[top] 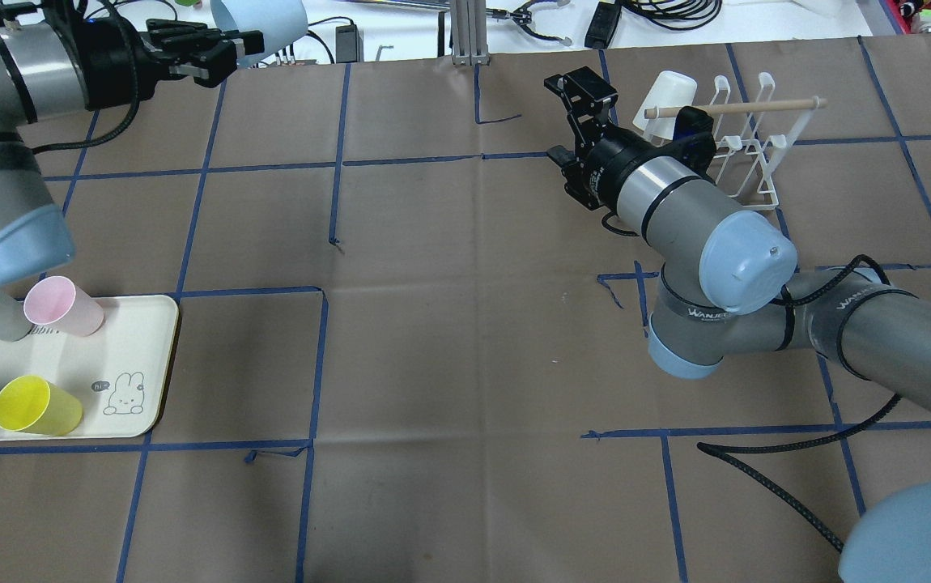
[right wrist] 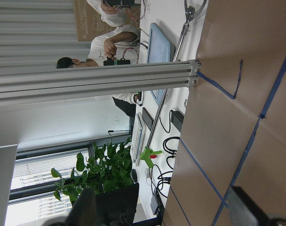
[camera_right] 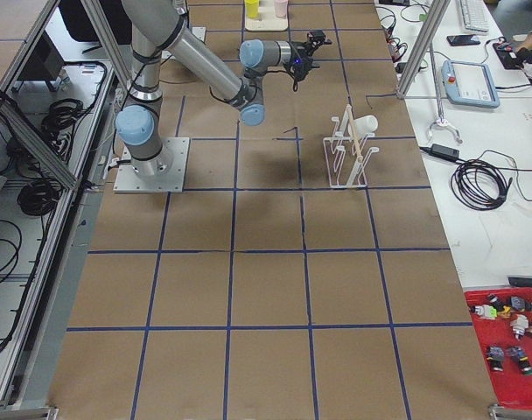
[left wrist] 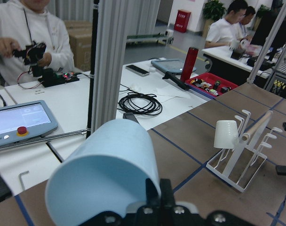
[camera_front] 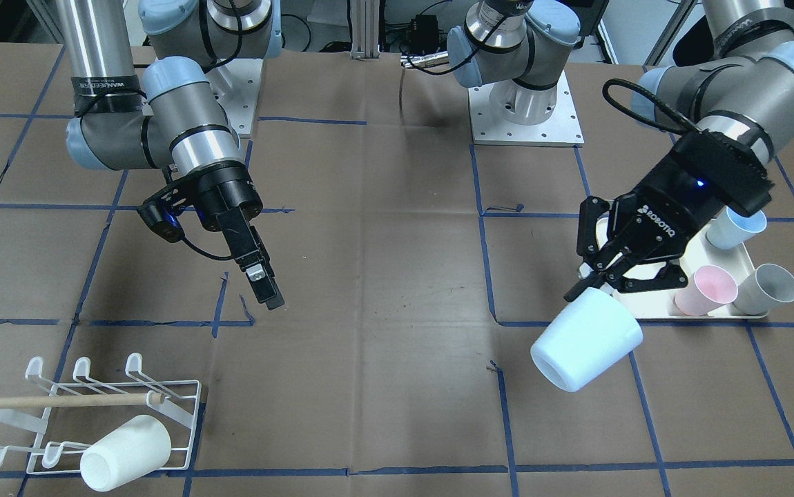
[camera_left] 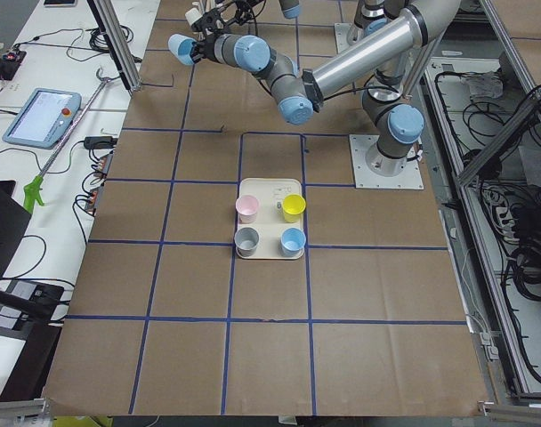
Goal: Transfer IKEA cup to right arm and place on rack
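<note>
the left tool (camera_front: 618, 279) is gripping the pale blue ikea cup (camera_front: 587, 338) by its rim, holding it tilted above the tabletop, well apart from the rack (camera_front: 93, 404), with the base pointing away from the tool. the right tool (camera_front: 264, 281), nearer the rack, is hanging with fingers spread and empty. for a clean handover, it should probably be closing firmly on the free base end before the left tool is letting go. a white cup (camera_front: 124, 452) is occupying one rack prong.

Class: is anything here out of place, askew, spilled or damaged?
Nothing spilled or broken. Only the blue tape grid looks untidy: stray ends peel off. The white cup sits tilted on the rack. The left claw holds a pale blue cup sideways.
</note>
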### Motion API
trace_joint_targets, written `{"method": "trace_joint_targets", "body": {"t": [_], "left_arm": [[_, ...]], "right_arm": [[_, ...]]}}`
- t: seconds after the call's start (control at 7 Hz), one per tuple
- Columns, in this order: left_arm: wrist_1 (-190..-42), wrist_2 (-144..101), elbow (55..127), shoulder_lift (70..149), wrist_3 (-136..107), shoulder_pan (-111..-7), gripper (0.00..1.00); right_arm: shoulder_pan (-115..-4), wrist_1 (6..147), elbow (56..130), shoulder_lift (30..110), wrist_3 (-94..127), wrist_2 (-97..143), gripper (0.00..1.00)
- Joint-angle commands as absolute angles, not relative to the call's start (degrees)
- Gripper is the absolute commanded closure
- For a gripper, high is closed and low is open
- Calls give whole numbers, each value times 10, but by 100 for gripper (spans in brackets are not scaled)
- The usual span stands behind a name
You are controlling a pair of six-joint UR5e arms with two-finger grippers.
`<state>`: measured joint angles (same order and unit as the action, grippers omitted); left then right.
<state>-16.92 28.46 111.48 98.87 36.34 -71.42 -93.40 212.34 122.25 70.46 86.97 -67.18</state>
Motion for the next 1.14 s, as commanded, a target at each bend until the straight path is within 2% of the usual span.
{"method": "trace_joint_targets", "body": {"t": [0.0,0.43,1.0], "left_arm": [[-44,269,1170,1002,363,-733,100],[90,229,1180,1082,340,-750,100],[107,235,1183,1105,328,-815,100]], "right_arm": [[-934,2121,1223,704,870,-674,0],[-935,2121,1223,706,870,-674,0],[-961,2121,1201,691,871,-664,0]]}}
